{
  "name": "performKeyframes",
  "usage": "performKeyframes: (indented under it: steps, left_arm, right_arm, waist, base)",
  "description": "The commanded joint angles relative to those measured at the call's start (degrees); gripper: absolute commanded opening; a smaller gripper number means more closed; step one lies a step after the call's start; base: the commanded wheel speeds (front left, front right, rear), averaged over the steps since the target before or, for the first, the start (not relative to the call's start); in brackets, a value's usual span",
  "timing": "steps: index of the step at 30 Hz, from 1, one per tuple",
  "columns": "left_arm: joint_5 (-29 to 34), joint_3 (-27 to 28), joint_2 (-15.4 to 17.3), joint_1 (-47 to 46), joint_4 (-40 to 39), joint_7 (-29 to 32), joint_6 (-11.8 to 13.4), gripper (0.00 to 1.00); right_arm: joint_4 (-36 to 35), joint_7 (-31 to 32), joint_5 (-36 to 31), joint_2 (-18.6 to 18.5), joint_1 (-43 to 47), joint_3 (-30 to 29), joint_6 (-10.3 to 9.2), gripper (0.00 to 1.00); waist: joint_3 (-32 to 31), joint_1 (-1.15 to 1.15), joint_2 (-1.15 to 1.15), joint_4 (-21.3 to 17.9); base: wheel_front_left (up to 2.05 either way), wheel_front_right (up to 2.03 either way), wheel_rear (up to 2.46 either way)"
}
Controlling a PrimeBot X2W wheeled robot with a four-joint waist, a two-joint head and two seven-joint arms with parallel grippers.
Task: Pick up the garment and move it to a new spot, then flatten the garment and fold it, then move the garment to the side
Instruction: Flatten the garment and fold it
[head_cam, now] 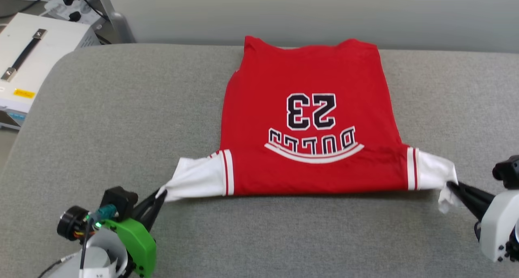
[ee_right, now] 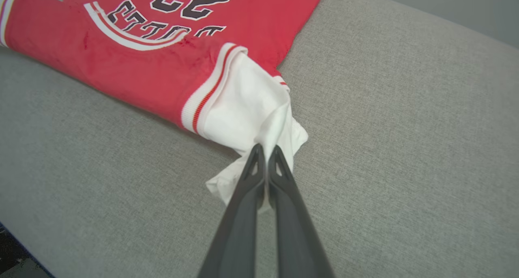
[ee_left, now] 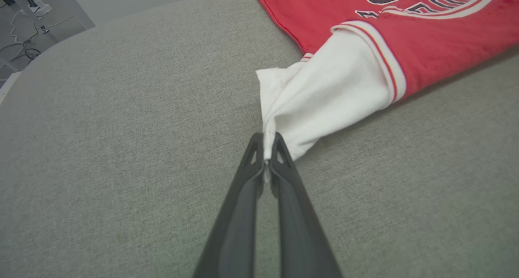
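The garment [head_cam: 308,119], a red jersey T-shirt with white sleeves and black lettering facing up, lies spread on the grey cushioned surface [head_cam: 121,119], its hem at the far side. My left gripper [head_cam: 161,193] is shut on the tip of the white sleeve [ee_left: 320,103] at the near left; the cloth bunches into my left gripper [ee_left: 267,142] there. My right gripper [head_cam: 451,185] is shut on the other white sleeve [ee_right: 251,107] at the near right, where a loose flap of cloth hangs below my right gripper [ee_right: 266,152]. Both sleeves are pulled outward, the near edge stretched straight between them.
A white box with a black handle [head_cam: 28,54] stands off the surface at the far left, with cables and a power strip [head_cam: 67,6] behind it. A pale wall [head_cam: 324,10] runs along the far edge. Bare grey cushion lies on both sides of the shirt.
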Motion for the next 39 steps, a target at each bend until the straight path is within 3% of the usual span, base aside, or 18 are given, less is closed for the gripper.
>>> performKeyframes:
  steps: [1,14,19,21,33,37,39]
  left_arm:
    - [-0.52,-0.38,0.32,1.71,-0.23,0.34,0.29,0.0]
    - [-2.4,-3.99,3.9,10.65,-8.26,4.68,1.1,0.0]
    - [-2.88,-4.24,4.11,11.49,-11.3,5.83,2.23,0.0]
    - [-3.04,-4.05,4.1,11.18,-12.45,6.1,2.49,0.0]
    - [-1.56,-2.52,6.04,7.36,-23.6,7.68,4.37,0.0]
    - [-0.29,-2.01,7.07,5.92,-29.38,8.39,5.36,0.0]
    - [1.19,-1.83,7.52,4.69,-33.48,8.8,6.11,0.0]
  right_arm:
    - [-0.86,0.62,1.18,-1.04,1.4,0.54,-0.1,0.0]
    - [-5.55,11.15,11.1,-6.48,12.87,1.74,-0.1,0.0]
    - [-5.24,12.71,11.93,-5.98,15.89,-0.29,-0.1,0.0]
    - [-5.34,13.11,11.53,-5.65,16.27,-1.42,-0.1,1.0]
    - [-10.0,17.47,11.95,-2.29,11.51,-14.59,-0.1,1.0]
    - [-9.53,21.57,8.98,0.05,6.97,-20.23,-0.1,1.0]
    - [-7.84,25.84,4.87,3.43,1.75,-24.34,-0.1,1.0]
  waist:
    - [-1.91,0.01,0.0,0.42]
    - [-6.45,0.01,0.0,1.93]
    - [-6.22,0.01,0.0,2.34]
    - [-5.84,0.01,0.0,2.46]
    - [-1.15,0.01,0.0,4.63]
    - [2.62,0.01,0.0,6.3]
    - [6.22,0.01,0.0,7.85]
  base:
    - [0.0,0.0,0.0]
    - [0.0,0.0,0.0]
    - [0.0,0.0,0.0]
    - [0.0,0.0,0.0]
    - [0.0,0.0,0.0]
    - [0.0,0.0,0.0]
    - [0.0,0.0,0.0]
